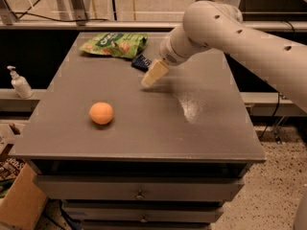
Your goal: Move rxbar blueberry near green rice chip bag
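The rxbar blueberry (141, 62), a small dark navy bar, lies flat on the grey table (206, 133) at the back, just right of the green rice chip bag (114, 44) and close to its lower right corner. My gripper (152, 74) hangs on the white arm that reaches in from the right. Its cream tip points down and left, just in front of and right of the bar. It holds nothing that I can see.
An orange ball-like fruit (101, 113) sits on the front left of the table. A white pump bottle (20, 83) stands on a ledge at the left. Drawers (139, 194) are below the tabletop, and a cardboard box (19, 205) is on the floor at the left.
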Controlling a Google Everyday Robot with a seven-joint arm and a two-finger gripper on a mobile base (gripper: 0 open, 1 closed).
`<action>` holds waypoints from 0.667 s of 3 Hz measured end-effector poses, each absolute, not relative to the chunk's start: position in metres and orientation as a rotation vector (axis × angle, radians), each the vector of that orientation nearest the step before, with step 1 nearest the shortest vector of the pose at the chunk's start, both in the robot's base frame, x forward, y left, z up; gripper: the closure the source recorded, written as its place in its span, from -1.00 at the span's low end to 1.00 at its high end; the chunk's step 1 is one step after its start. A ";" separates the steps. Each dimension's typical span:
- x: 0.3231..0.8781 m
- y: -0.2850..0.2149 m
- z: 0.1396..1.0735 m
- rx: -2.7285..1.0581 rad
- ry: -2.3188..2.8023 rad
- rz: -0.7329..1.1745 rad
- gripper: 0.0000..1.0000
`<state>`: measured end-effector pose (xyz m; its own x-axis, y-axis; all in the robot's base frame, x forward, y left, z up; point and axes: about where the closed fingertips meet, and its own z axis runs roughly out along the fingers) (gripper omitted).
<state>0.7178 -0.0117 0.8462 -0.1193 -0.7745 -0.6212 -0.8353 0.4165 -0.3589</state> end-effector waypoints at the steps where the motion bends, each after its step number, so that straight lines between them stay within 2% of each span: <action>1: 0.712 -0.046 0.847 -1.295 1.948 0.207 -1.00; 2: 0.708 -0.094 0.847 -1.186 1.996 0.320 -1.00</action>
<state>0.7076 -0.0938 0.8468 -0.2632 -0.6338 -0.7274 -0.8295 0.5336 -0.1648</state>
